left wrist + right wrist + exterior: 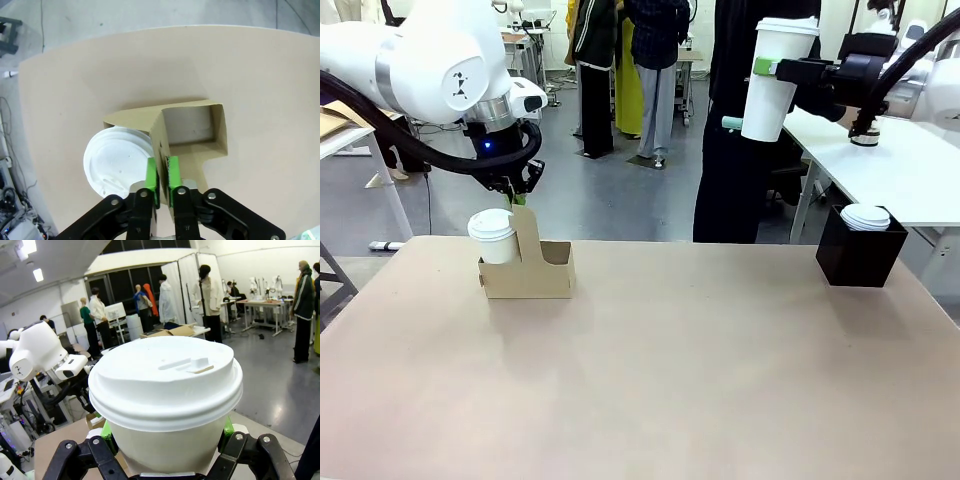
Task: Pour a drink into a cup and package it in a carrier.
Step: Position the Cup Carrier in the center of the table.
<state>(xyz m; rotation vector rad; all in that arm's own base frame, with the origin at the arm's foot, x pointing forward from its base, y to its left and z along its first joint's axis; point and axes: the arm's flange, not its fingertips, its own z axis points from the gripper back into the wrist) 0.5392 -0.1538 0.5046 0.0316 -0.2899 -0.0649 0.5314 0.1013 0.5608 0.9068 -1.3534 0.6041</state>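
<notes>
The brown cardboard carrier stands on the table's far left, with a short white lidded cup in its left slot. My left gripper comes down from above and is shut on the carrier's upright handle panel. In the left wrist view, the green pads pinch that panel of the carrier, with the short cup's lid beside them and the other slot bare. High at the right, my right gripper is shut on the tall white cup, held upright. The cup's lid sits above my right gripper. The drink is out of view.
A black box with white lids stacked in it stands at the table's far right. A person in black stands beyond the far edge. A white table lies behind at the right. The tan tabletop is bare in the middle and front.
</notes>
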